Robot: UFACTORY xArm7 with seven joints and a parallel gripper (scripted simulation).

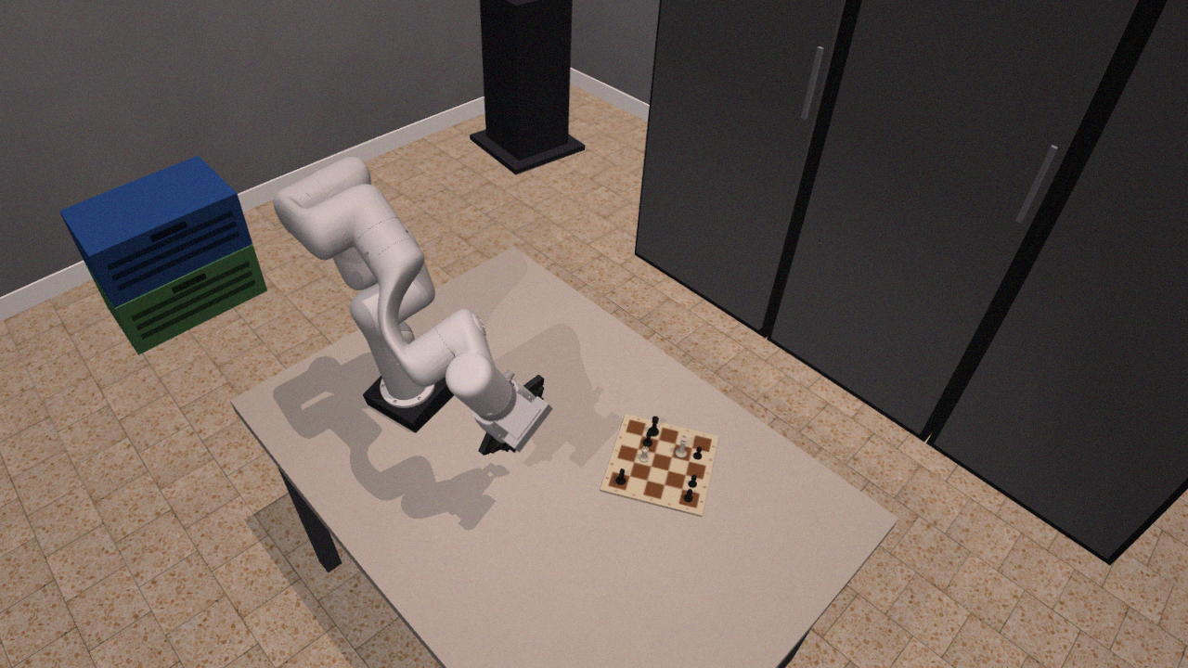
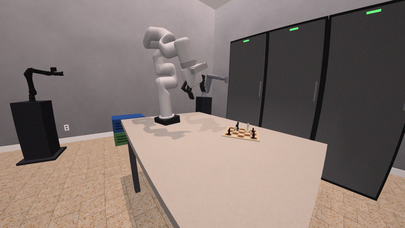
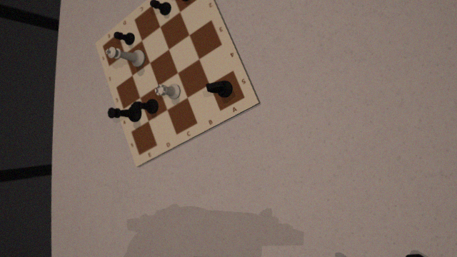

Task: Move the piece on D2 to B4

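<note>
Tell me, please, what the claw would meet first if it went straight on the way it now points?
Most likely bare table top. The open, empty claw hangs high, tilted downward, and the chessboard lies off to the side of its line in the wrist view. Depth is uncertain.

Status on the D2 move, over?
Gripper open, empty, high beside the chessboard. White king upright on D2. B4 free; white queen adjacent on C4.
</note>
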